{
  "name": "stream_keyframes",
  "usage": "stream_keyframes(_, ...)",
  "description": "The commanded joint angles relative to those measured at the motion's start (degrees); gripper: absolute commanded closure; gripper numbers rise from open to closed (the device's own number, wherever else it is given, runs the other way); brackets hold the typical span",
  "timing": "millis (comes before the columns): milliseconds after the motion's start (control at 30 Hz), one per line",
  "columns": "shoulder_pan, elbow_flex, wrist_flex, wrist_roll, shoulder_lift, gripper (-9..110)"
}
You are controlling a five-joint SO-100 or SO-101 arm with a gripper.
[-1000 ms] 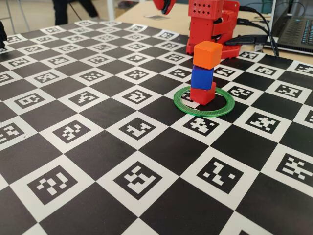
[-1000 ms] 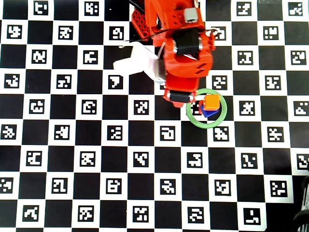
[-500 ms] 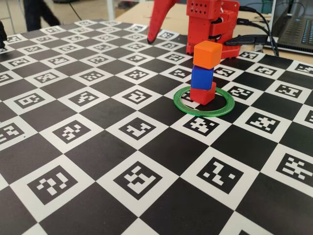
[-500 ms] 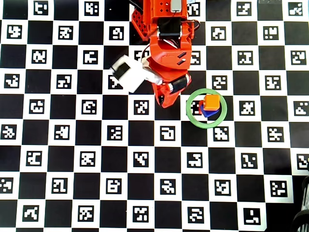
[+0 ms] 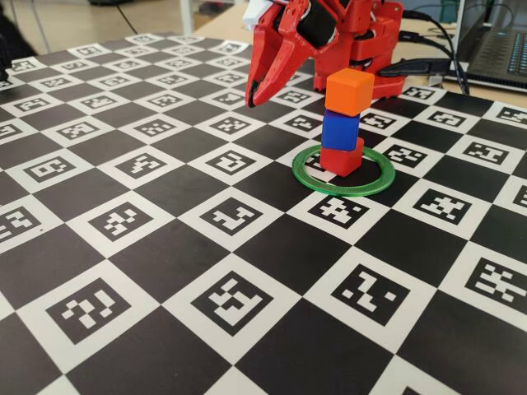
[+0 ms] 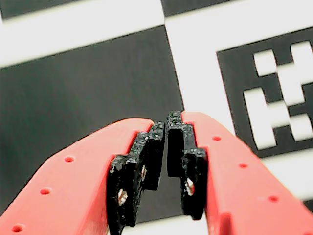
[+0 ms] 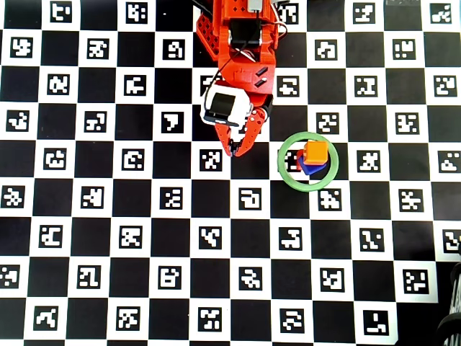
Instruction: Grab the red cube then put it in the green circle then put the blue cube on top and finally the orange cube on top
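Inside the green circle [image 5: 343, 193] the red cube [image 5: 342, 157] rests on the board, with the blue cube [image 5: 340, 130] on it and the orange cube [image 5: 348, 90] on top, each turned a little. From above, the orange cube [image 7: 315, 152] covers most of the stack, a corner of the blue cube [image 7: 310, 169] peeks out, and the green circle [image 7: 281, 163] rings them. My red gripper [image 5: 251, 102] hangs left of the stack, tips down, apart from it. Its jaws are shut with nothing between them in the wrist view [image 6: 167, 120] and overhead view [image 7: 234, 151].
The table is a black-and-white checkerboard of printed markers [image 5: 233, 300]. The arm's red base [image 5: 370, 45] stands behind the stack, with cables and a laptop [image 5: 498, 49] at the back right in the fixed view.
The arm has swung down and to the left of the stack, bringing the gripper's tips low over the board. The three stacked cubes have not moved.
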State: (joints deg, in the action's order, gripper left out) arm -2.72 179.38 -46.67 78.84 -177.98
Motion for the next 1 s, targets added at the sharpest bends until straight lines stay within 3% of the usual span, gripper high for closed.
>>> stream_keyframes(0, 0.2, 2.2, -6.9, 4.7, -4.7, 108)
stream_keyframes(500, -1.1, 2.2, -31.4, 8.2, -14.4, 108)
stream_keyframes(967, -0.9, 2.2, -31.9, 8.6, -14.4, 108)
